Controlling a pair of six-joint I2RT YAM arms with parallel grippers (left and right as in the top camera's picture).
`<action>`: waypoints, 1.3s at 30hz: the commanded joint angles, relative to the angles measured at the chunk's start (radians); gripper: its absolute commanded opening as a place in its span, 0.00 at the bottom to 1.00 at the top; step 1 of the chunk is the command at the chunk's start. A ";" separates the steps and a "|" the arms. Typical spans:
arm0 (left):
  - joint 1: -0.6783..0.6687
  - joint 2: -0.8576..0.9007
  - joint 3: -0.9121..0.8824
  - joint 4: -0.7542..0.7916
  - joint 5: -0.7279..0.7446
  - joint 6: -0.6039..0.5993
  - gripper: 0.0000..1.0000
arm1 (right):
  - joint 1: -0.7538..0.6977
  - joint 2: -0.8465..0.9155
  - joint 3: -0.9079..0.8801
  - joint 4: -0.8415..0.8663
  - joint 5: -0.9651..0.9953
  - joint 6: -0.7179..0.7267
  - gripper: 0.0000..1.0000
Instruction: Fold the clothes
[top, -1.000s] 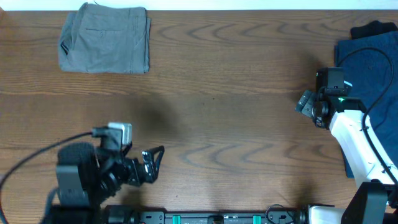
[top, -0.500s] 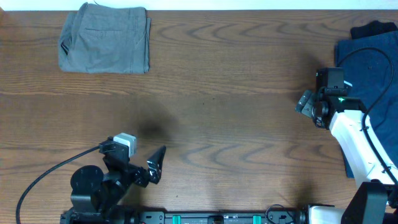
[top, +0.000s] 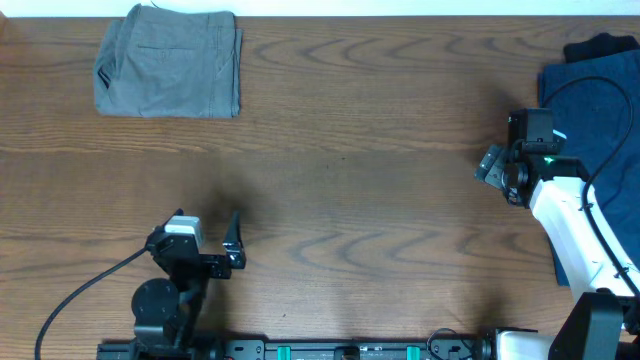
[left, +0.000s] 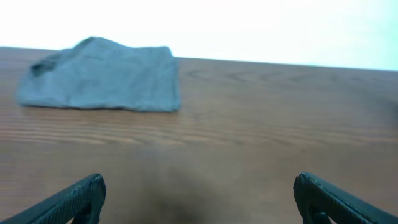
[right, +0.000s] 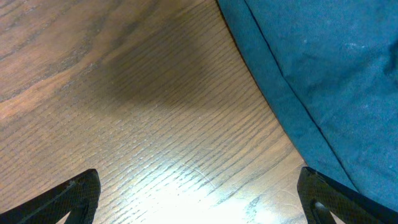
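Since the earlier frame the left arm has come down a little and swung its left pincer (top: 233, 243) to point up the frame. The shorts (top: 170, 65) have not moved.

Overhead: the shorts lie folded at upper left, long axis left-right along the tabletop's (top: 380, 150) top edge. Bare wood fills the middle. The right pincer (top: 492, 165) sits at right, just beside a blue garment (top: 600, 110).

Left wrist: fingers (left: 74, 198) spread wide and empty, with the shorts far off at upper left, lengthwise across the frame.

Right wrist: fingers (right: 68, 199) spread over bare wood, with the blue garment's edge at upper right.
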 joint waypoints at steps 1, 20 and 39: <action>0.000 -0.023 -0.038 0.038 -0.079 0.010 0.98 | -0.001 -0.006 0.014 0.001 0.014 -0.007 0.99; 0.064 -0.024 -0.214 0.357 -0.083 0.025 0.98 | -0.001 -0.006 0.014 0.001 0.014 -0.007 0.99; 0.128 -0.021 -0.214 0.260 -0.083 0.024 0.98 | -0.001 -0.006 0.014 0.001 0.014 -0.007 0.99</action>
